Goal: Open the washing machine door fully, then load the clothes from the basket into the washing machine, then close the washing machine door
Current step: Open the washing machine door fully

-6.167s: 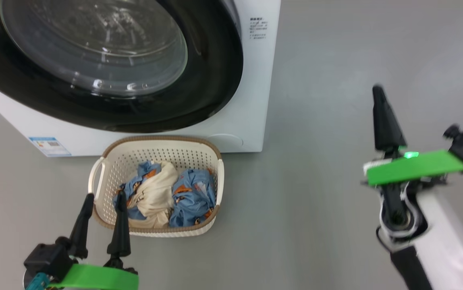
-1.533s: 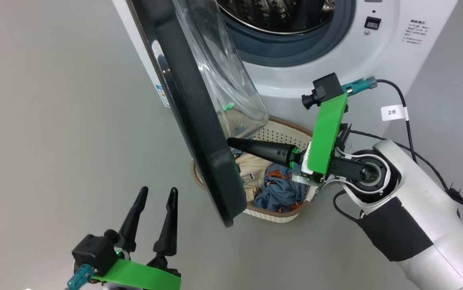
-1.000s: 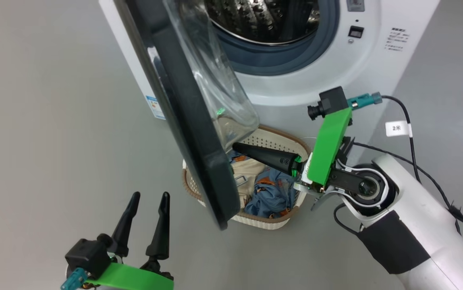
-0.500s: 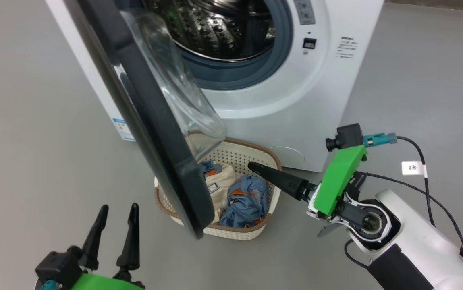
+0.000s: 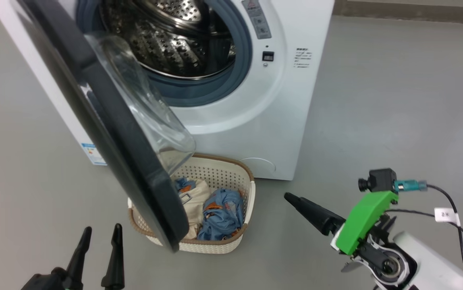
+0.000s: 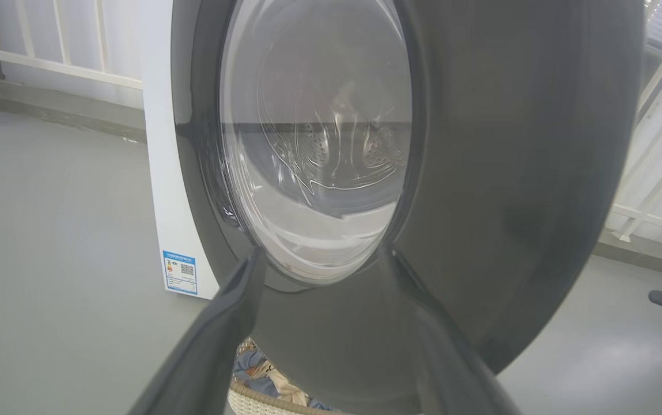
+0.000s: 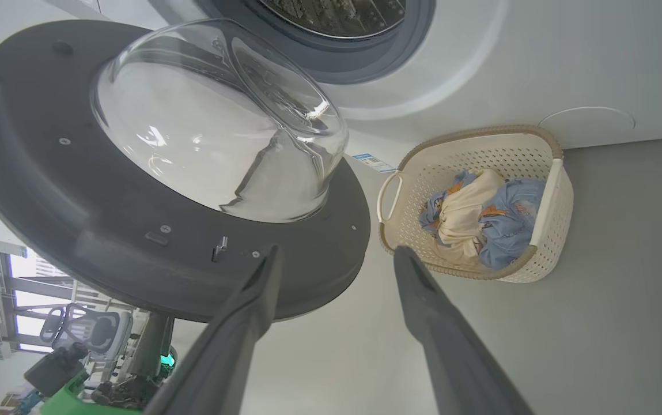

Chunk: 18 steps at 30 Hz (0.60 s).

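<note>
Head view: the washing machine door (image 5: 142, 189) is swung out but, as far as I can tell, not all the way. It stands roughly edge-on and its lower edge hangs over the near-left part of the basket (image 5: 231, 163). So I'd say we're in step one, nothing loaded yet, and the clothes (image 5: 219, 209) sit bunched in the basket.

The right gripper (image 7: 336, 256) has its fingers spread wide with nothing in them. The door's inner face and glass bowl are just ahead of it to the left, the basket ahead to the right. The left gripper (image 5: 102, 228) is also spread and empty, looking straight at the door's outer face.

My guess for the next move is a shove on that inner face from the right side, to swing the door clear of the basket.

There's plenty of bare floor behind and outboard of both grippers. The tight spot is that door edge over the basket, plus the bulging glass. The drum (image 5: 167, 40) mouth of the washing machine (image 5: 279, 121) looks unobstructed.
</note>
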### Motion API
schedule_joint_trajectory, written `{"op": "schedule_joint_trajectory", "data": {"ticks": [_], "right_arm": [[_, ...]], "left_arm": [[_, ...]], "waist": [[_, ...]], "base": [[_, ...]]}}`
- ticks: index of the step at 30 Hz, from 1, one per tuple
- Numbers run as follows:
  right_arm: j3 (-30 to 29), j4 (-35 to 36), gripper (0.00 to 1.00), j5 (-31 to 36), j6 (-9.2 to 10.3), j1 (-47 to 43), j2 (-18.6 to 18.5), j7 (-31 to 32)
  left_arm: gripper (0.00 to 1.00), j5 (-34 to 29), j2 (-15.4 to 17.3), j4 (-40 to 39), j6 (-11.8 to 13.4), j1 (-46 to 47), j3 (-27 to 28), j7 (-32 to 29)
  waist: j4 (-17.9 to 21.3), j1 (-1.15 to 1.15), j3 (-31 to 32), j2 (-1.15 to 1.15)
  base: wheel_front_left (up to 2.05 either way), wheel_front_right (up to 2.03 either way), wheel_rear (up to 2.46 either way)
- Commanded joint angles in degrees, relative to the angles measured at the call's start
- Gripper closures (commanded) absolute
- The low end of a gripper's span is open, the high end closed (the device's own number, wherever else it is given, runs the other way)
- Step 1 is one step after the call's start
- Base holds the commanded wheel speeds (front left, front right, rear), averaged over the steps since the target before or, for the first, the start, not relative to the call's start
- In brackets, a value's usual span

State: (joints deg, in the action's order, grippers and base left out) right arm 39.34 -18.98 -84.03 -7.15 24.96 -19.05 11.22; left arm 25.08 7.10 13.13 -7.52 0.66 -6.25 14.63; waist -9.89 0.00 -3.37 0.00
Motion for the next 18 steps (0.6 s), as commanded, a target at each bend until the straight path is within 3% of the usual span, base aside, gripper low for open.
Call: {"op": "schedule_joint_trajectory", "data": {"ticks": [1,18], "right_arm": [[0.7,1.5,0.0,1.0,-0.34,-0.7,-0.7,-1.3],[7.0,0.6,0.0,1.0,-0.34,-6.3,-8.7,-19.8]], "left_arm": [[0.0,-0.5,1.1,-1.7,0.0,0.5,2.3,0.4],[0.0,-0.9,0.5,-2.5,0.0,-2.3,4.3,0.4]], "waist": [[1.4,0.0,1.0,0.0],[5.1,0.0,2.1,0.0]], "base": [[0.0,0.0,0.0],[0.0,0.0,0.0]]}}
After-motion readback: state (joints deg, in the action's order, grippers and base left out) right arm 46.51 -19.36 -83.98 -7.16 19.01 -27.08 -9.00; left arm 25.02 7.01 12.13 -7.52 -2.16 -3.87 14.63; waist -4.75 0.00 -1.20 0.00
